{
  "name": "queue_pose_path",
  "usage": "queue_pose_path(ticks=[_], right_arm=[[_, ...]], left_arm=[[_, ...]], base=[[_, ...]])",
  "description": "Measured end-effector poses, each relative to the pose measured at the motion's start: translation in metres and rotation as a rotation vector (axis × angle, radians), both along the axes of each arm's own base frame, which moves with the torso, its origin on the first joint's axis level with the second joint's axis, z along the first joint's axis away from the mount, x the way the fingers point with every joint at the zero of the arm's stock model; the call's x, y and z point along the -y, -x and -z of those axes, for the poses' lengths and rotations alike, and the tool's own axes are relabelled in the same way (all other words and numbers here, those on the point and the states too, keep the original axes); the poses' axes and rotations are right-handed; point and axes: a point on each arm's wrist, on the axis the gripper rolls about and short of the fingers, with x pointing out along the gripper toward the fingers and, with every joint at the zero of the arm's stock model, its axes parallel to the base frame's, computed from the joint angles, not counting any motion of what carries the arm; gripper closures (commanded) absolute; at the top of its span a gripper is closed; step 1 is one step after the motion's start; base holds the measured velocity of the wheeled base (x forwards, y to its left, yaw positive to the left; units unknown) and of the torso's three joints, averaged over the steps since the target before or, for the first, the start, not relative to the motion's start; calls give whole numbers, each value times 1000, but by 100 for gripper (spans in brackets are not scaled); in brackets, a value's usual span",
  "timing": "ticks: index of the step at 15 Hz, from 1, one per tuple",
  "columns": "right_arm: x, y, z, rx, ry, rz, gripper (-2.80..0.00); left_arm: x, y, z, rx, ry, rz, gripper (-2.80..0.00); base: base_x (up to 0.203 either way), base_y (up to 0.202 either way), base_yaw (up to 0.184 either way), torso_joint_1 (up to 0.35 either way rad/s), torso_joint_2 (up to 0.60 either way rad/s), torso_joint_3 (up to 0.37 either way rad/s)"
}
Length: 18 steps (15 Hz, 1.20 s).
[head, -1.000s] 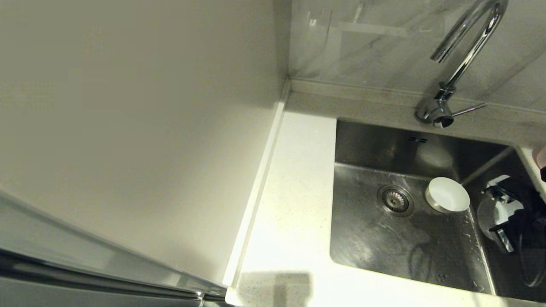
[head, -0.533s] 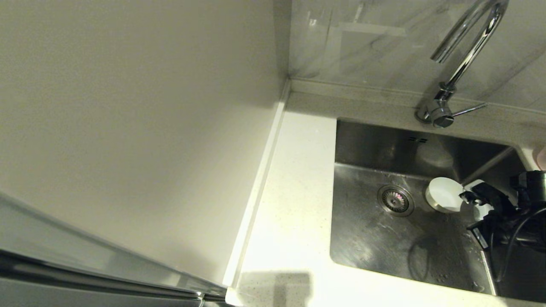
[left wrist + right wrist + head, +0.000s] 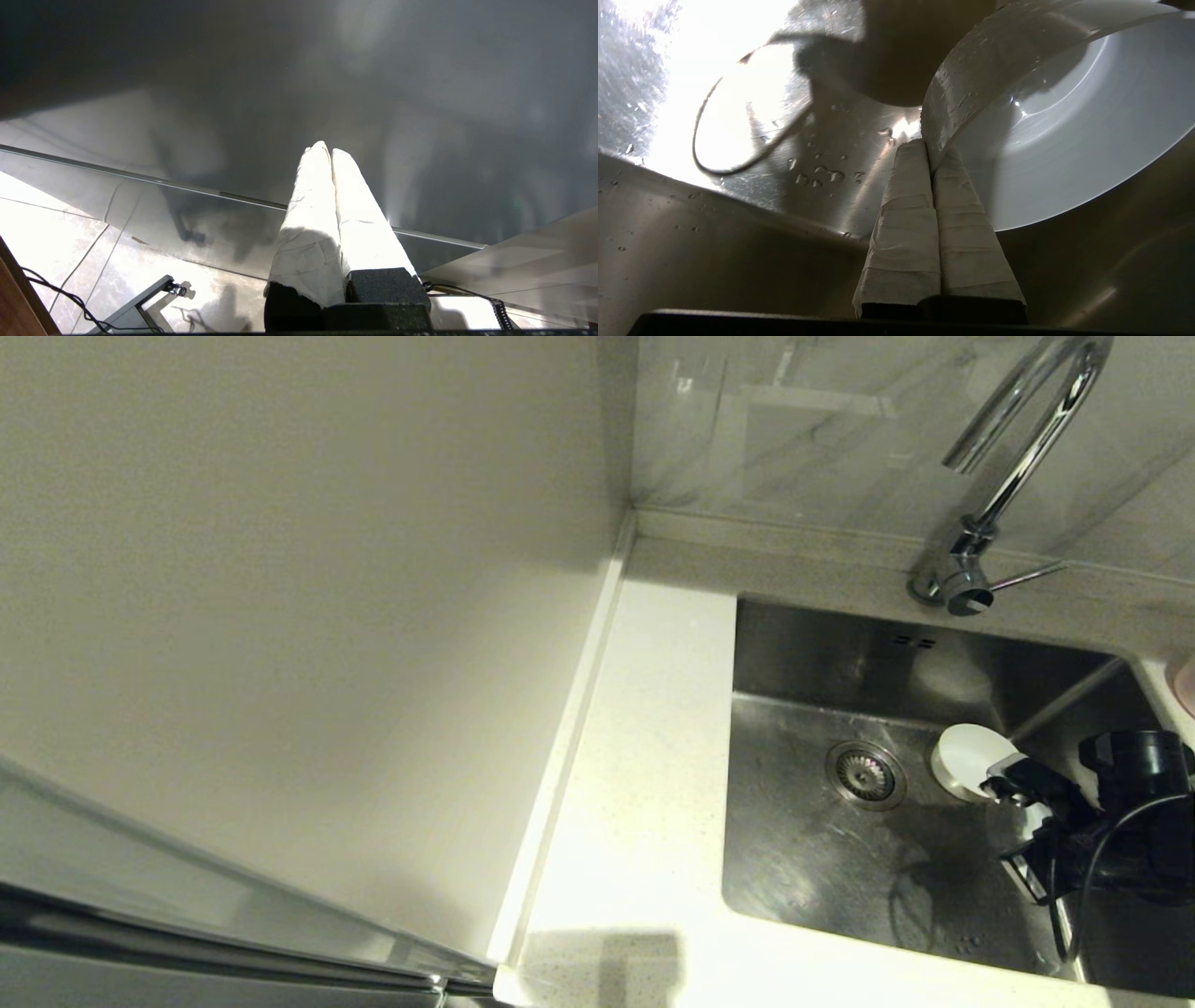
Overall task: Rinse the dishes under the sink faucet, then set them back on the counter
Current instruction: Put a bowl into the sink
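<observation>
**Steel basin, one bowl gripped at the rim**

Steel walls of the sink (image 3: 803, 653) surrounded the work. The right gripper (image 3: 930, 145) sat low in the basin, by the basin's right wall, its two taped fingers (image 3: 903, 205) pinched on the wet rim of a white bowl (image 3: 1064, 154). A second white bowl (image 3: 966, 756) lay on the basin floor between strainer and gripper. Behind the strainer stood the faucet (image 3: 1018, 457), no water visibly running. The left gripper (image 3: 330, 150), fingers pressed together on nothing, hung away from the sink. Judged from this, a good rinse needed a firm rim pinch, a slow lift clear of the other bowl, and the bowl's hollow turned up beneath the spout.
</observation>
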Motion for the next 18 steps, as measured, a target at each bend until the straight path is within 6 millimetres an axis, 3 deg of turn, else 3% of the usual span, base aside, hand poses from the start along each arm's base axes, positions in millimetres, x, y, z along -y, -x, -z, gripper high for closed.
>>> queue_pose_path(ticks=[1,2,8,11,14,18], right_arm=[[0,0,3,-9,-2,-1,-254],[0,-1,6,-19,-4,-1,-280],[2,-5,17,-46,-11,2,-280],[2,-3,5,-7,-9,6,-280],[4,12,-39,89,-17,2,-280],[8,41,-126,161,-109,-17,-280]], left_arm=[[0,0,0,0,0,-1,0],[0,0,0,0,0,0,0],[0,0,0,0,0,0,0],[0,0,0,0,0,0,0],[0,0,0,0,0,0,0],[0,0,0,0,0,0,0]], base=[[0,0,0,0,0,0],[0,0,0,0,0,0],[0,0,0,0,0,0],[0,0,0,0,0,0],[0,0,0,0,0,0],[0,0,0,0,0,0]])
